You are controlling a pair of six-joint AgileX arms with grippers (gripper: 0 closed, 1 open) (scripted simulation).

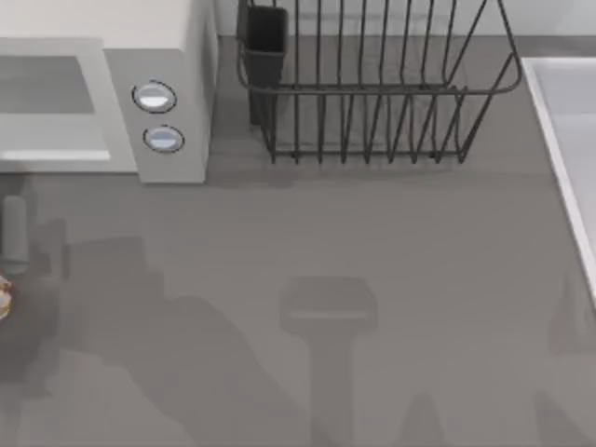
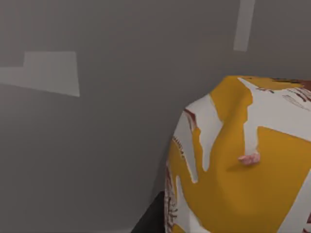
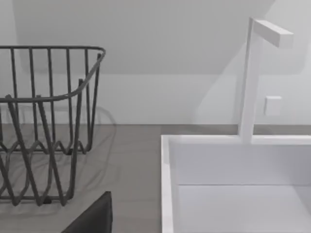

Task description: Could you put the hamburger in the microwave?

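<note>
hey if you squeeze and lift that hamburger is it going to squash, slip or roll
The hamburger looks rounded and domed, so it may roll if nudged. No stacked layers show, but it could shear or slip under a squeeze. Probably light.

One microwave (image 1: pixel 168 56) with two buttons (image 1: pixel 155 98), one hamburger (image 2: pixel 243 160), one dish rack (image 1: pixel 372 93), one sink (image 3: pixel 233 184).
</note>
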